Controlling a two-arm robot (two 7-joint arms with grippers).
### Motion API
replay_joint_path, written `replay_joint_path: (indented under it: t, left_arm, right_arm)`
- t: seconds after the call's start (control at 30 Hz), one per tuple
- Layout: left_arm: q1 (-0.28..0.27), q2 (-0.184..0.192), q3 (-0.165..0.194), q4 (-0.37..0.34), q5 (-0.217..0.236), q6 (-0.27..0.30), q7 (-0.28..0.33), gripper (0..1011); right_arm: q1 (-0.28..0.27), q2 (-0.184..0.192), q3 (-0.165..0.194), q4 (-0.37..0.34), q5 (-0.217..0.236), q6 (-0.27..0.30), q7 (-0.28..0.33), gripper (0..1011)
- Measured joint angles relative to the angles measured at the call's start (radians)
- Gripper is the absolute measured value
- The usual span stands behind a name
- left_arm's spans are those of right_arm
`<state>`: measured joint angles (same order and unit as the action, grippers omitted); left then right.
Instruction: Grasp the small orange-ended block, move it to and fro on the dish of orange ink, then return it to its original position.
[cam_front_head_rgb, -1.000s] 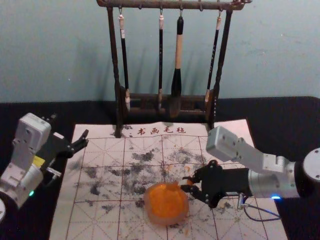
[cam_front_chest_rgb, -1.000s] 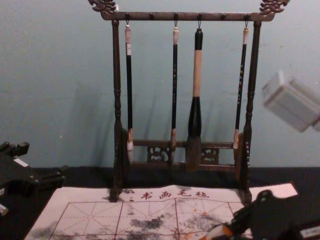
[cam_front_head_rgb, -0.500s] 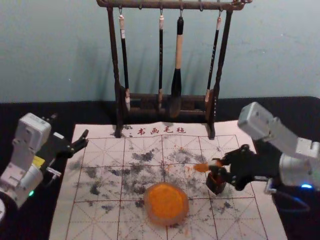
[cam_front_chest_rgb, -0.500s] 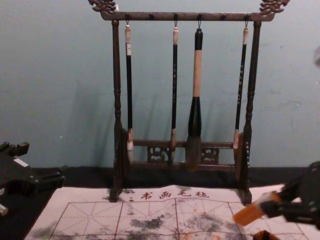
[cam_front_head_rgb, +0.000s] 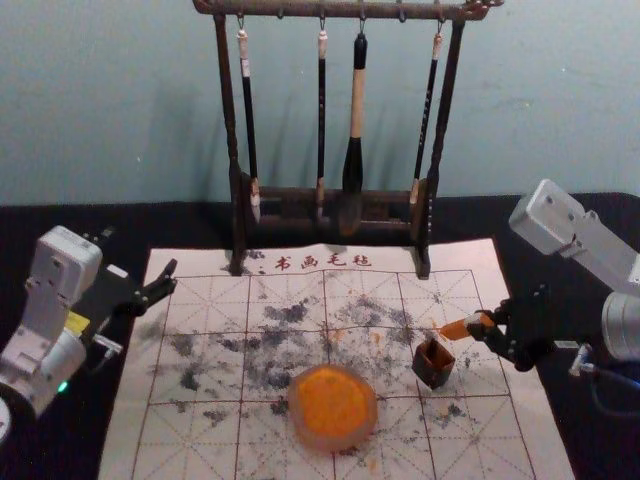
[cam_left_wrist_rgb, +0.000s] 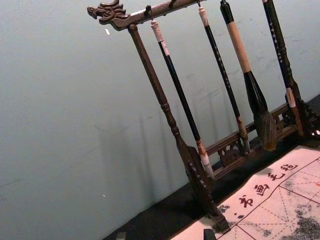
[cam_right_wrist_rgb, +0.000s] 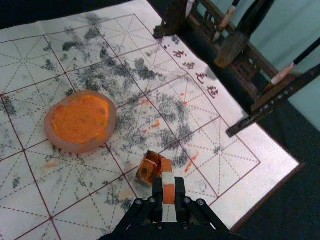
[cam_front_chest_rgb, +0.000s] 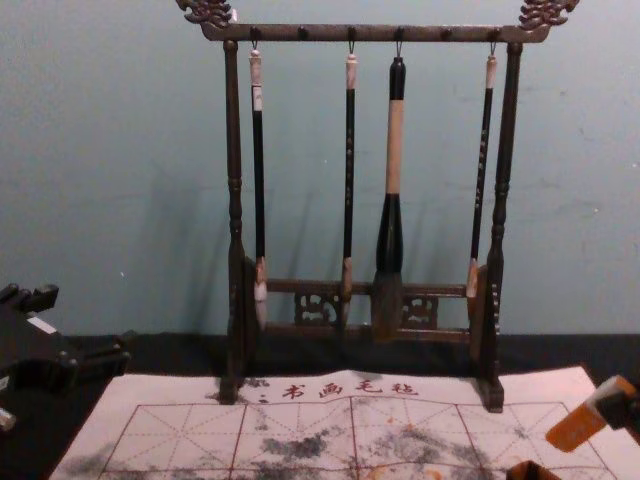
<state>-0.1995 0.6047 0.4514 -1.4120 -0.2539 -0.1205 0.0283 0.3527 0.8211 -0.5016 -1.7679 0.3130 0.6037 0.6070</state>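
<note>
One block (cam_front_head_rgb: 466, 327), orange with a pale band between its orange ends, sits tilted in the pinched fingers of the right gripper (cam_front_head_rgb: 486, 328), above the mat (cam_front_head_rgb: 200, 450) inboard of its right edge, near the open dark box (cam_front_head_rgb: 433, 364). Left gripper (cam_front_head_rgb: 140, 256): parked at the left edge, fingers spread.

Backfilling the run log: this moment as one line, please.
right pincer: closed on block, right side of mat; block: tilted, orange end down; ink dish: left of box; left pincer: open, left edge of mat
</note>
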Motion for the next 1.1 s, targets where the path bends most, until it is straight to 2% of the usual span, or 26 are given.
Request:
replay_joint_path:
  t: [0.23,0.37,0.6,1.1]
  left_arm:
    - [0.0,0.0,0.0,0.0,0.0,0.0,0.0,1001]
    - [0.0,0.0,0.0,0.0,0.0,0.0,0.0,1001]
    - [0.0,0.0,0.0,0.0,0.0,0.0,0.0,1001]
    - [0.0,0.0,0.0,0.0,0.0,0.0,0.0,1001]
  right_arm:
    - [0.026,-0.008,-0.014,-0.005,0.014,0.087,0.002,100]
    - [0.038,-0.014,-0.024,-0.006,0.017,0.11,0.003,100]
    - [0.06,-0.024,-0.05,-0.001,0.015,0.129,0.009,100]
    - [0.098,-0.055,-0.098,0.056,-0.008,0.131,0.02,100]
